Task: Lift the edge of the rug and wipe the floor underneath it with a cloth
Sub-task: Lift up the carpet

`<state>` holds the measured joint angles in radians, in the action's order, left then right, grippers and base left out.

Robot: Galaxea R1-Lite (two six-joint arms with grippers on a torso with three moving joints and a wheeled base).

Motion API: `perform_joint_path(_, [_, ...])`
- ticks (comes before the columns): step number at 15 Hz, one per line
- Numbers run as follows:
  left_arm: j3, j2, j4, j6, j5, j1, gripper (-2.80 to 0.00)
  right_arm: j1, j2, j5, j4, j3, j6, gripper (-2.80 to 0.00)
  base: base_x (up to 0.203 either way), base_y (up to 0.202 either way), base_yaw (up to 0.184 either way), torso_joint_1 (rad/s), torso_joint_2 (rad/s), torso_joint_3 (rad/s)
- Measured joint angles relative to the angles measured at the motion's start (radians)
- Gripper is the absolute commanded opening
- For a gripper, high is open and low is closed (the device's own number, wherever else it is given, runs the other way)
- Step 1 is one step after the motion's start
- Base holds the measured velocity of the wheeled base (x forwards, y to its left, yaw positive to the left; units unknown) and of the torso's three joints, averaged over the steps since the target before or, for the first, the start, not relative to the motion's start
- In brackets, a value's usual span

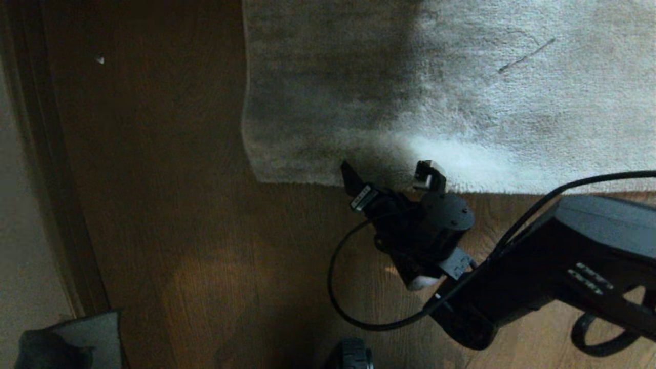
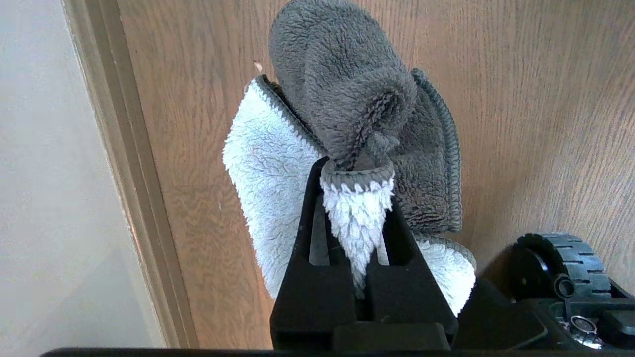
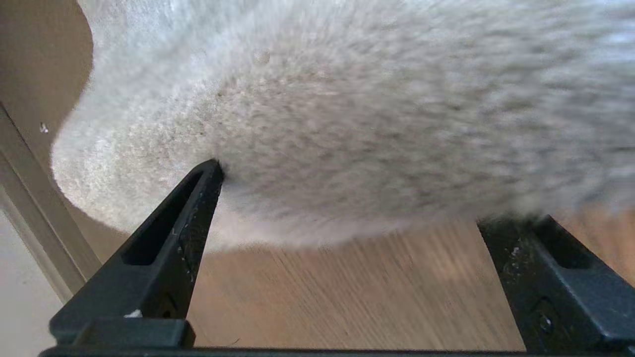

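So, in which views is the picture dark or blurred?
Head view: dim, a dark shadow over the rug's left part, a bright patch by the open right gripper. Right wrist view: rug pile smeared. Left wrist view: sharp, evenly lit cloth.

Light grey plush rug (image 1: 461, 92), brown wood-grain floor (image 1: 179, 230), grey-and-pale-blue cloth (image 2: 307, 148).

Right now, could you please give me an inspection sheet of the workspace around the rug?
Surface: brown wood-grain floor, bare beside the rug.
Job's things: rug edge raised at the right tool; cloth pinched in the left tool.
Clutter: small pale speck on the floor.
Grippers: right tool open, at the rug edge, one fingertip against the pile; left tool shut on the cloth, above the floor by the wall.
Cables: black cable looping from the right arm.
Surroundings: baseboard and wall on the left; base wheel.
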<state>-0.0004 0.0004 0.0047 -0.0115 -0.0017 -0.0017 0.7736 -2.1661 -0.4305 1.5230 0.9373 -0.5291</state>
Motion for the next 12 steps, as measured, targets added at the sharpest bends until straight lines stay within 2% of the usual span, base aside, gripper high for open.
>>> perform_joint_path(7, [0.0, 0.0, 0.0, 0.0, 0.0, 0.0, -2.8, -0.007, 0.083, -0.001, 0.0, -0.114, -0.004, 0.0, 0.0, 0.0, 0.0, 0.0, 0.0, 0.0])
perform_joint_path(12, [0.0, 0.0, 0.0, 0.0, 0.0, 0.0, -2.8, -0.014, 0.06, 0.001, -0.001, -0.064, -0.03, 0.0, 0.0, 0.0, 0.0, 0.0, 0.0, 0.0])
